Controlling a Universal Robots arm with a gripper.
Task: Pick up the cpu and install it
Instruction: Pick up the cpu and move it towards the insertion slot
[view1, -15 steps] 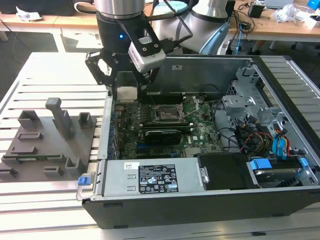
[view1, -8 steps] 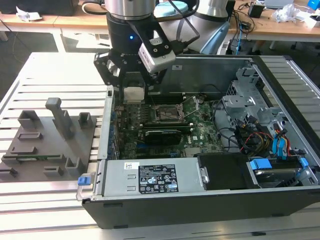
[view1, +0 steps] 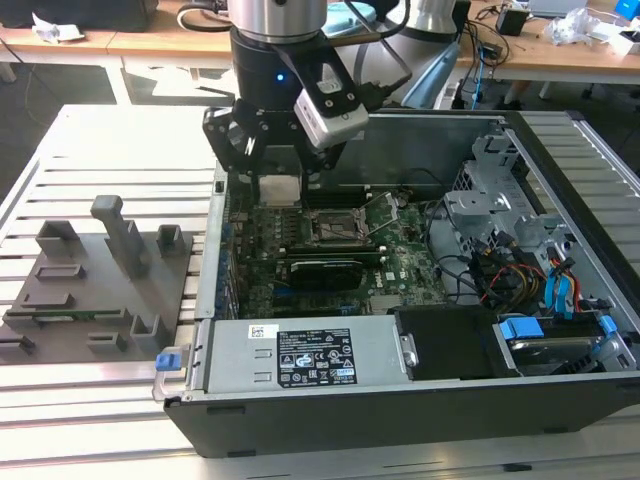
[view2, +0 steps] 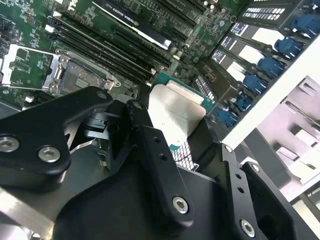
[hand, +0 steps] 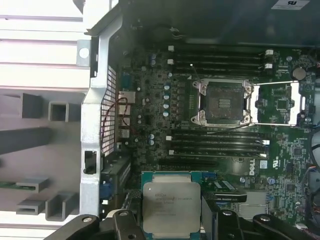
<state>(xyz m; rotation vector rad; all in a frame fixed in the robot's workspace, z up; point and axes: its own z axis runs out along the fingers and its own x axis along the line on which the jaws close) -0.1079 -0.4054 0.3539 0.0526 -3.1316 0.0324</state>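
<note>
My gripper (view1: 278, 180) hangs over the open computer case (view1: 420, 400) and is shut on the cpu (view1: 279, 188), a small square chip with a silvery top plate. In both wrist views the cpu (hand: 171, 206) (view2: 177, 112) sits flat between the black fingers (hand: 122, 220), above the green motherboard (hand: 150, 115). The silvery socket frame (hand: 222, 102) (view1: 337, 228) with its thin metal lever lies open on the board, off to one side of the held chip. In the exterior view the socket is to the right of the gripper and nearer the camera.
A long black card (view1: 325, 272) lies across the board near the socket, with memory slots (hand: 215, 145) on both sides of the socket. A drive cage and cables (view1: 520, 260) fill the case's right side. A grey fixture tray (view1: 90, 280) stands on the slatted table to the left.
</note>
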